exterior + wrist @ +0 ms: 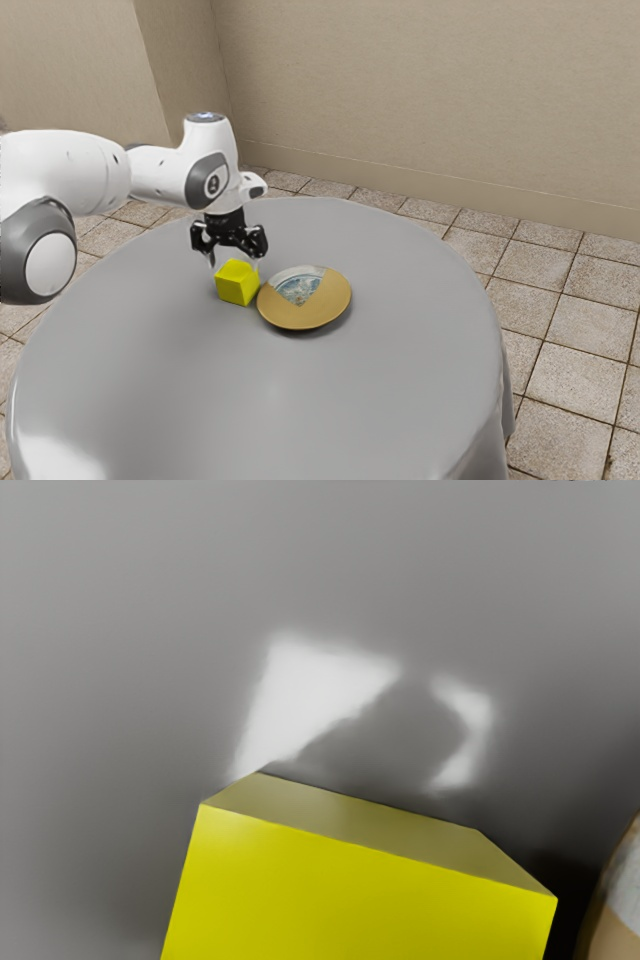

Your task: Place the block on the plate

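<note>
The yellow block sits on the tabletop, right under the pincer. The pincer is spread, with one finger toward each side of the block. It isn't pinching it. The tips look close to the top of the block, but it is hard to tell if they are just over it or a little way down its sides.

The plate is just beside the block, to one side of the pincer. It is tan, with a blue and white picture on part of it. The white arm holds the pincer up from above.

I think the next job is to go down a bit and close on the block. The block looks turned a little under the pincer. If it is not lined up, a finger could land on a top edge and tip the block or push it away. A finger could also bump the plate, because the plate is so near. If the pincer grabs too high, the block could slip out. If the lift is too low, the block could hit the plate's rim and make it slide.
</note>
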Robot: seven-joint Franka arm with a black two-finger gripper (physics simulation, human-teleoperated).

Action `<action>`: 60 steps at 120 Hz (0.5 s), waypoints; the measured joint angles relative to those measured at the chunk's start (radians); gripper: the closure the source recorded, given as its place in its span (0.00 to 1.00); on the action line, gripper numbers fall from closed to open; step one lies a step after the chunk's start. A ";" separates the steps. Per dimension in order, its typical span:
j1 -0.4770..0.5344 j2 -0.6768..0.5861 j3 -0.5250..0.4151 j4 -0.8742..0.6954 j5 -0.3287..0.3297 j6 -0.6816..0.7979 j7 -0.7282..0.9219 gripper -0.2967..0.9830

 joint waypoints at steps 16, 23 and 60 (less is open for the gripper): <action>0.000 0.018 0.000 0.006 0.000 0.000 -0.026 0.23; 0.000 0.022 0.000 0.007 0.000 0.001 -0.034 0.23; 0.000 0.028 0.000 0.003 0.001 0.023 -0.004 0.23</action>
